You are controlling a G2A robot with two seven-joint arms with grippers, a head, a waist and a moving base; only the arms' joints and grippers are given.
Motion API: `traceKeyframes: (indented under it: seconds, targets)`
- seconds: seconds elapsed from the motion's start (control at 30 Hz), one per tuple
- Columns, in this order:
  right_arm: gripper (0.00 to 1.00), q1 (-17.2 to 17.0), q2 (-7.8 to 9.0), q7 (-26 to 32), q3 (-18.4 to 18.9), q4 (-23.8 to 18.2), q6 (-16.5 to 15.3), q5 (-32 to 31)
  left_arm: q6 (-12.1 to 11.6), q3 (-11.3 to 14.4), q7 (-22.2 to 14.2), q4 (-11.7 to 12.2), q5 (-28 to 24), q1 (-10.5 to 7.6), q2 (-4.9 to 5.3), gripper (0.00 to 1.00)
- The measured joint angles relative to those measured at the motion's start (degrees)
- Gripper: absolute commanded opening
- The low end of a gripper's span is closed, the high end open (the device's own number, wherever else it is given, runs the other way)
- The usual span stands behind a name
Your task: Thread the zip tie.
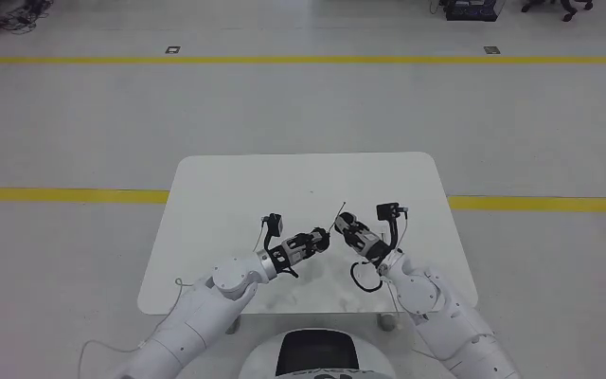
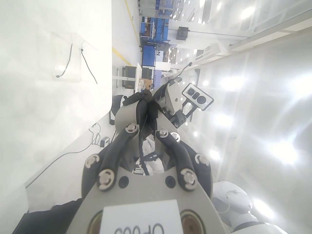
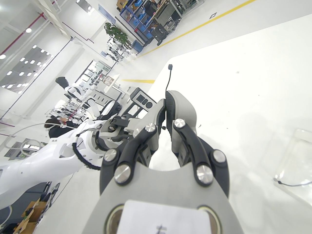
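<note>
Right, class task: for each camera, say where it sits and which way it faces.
Top view: above the arms, looking down on the table; both arms show.
Left wrist: behind the left gripper, facing the right arm's camera.
Right wrist: behind the right gripper holding the zip tie, facing across the table.
Shared: both wrist views catch the clear tray.

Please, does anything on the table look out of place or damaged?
Nothing is spilled or broken. The right claw grips a tie, and spare ties lie in a clear tray. Only a small dark speck on the table looks stray.
</note>
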Motion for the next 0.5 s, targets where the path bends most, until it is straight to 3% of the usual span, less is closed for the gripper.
traceKeyframes:
  seconds: [0.5]
  targets:
    - [0.00, 0.1, -0.30, -0.1, 0.0, 0.0, 1.2, -0.4, 0.1, 0.0, -0.3, -0.1, 0.2, -0.04, 0.04, 0.00]
